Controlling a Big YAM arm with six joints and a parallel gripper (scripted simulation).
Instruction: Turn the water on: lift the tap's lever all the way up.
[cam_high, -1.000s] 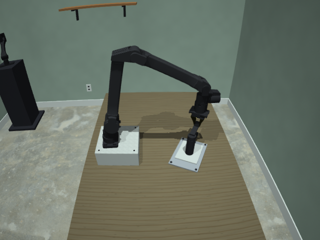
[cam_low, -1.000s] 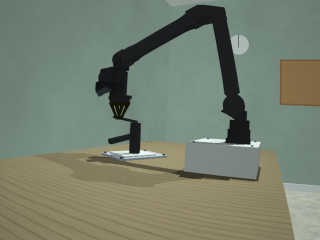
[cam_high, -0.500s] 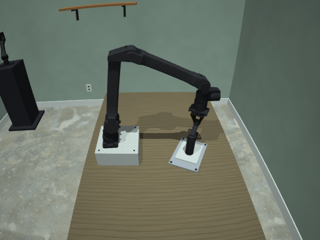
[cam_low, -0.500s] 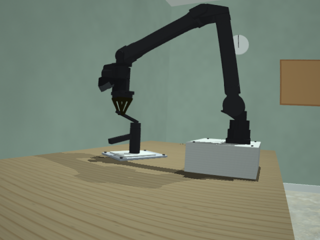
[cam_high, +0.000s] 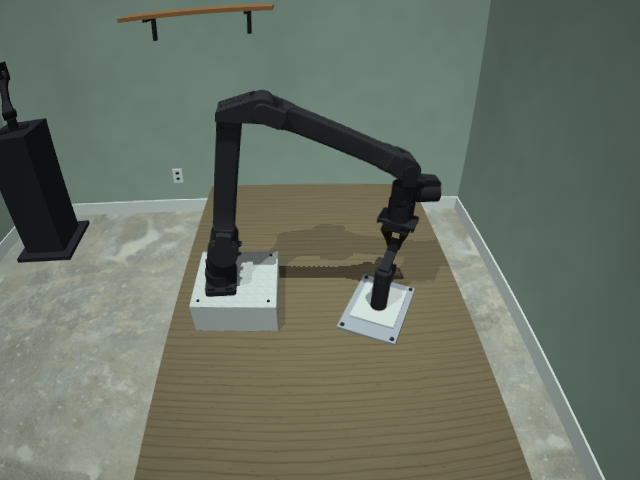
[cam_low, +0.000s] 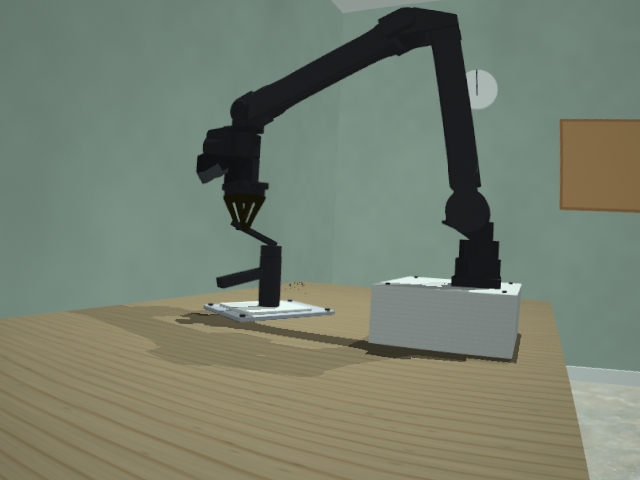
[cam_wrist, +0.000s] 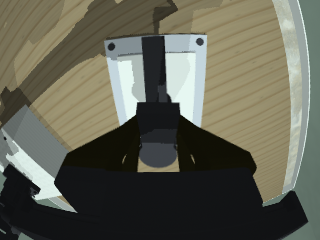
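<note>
Your black parallel hand (cam_low: 240, 225) is clamped on the free end of the tap's thin black lever (cam_low: 260, 237), its fingers narrowed to a point around it. In the exterior view you can see the lever slanting upward from the top of the black cylindrical tap body (cam_low: 269, 275) to the hand, tilted above level but not upright. A straight black spout (cam_low: 236, 277) sticks out sideways from the body, roughly level, below the lever.

The tap stands upright on a pale square base plate (cam_high: 351, 321) with dark screws at its corners, lying flat on the wood-grain desk (cam_high: 330, 403) toward its right side and far half. The plate is well apart from the white block (cam_high: 242, 310) that carries the arm's base, which lies to its left in the top view.

Your arm rises straight from that block, bends sharply at the elbow and slopes down to the wrist, so the hand points nearly straight down over the tap. In the wrist view the hand's dark bulk hides the contact itself.
</note>
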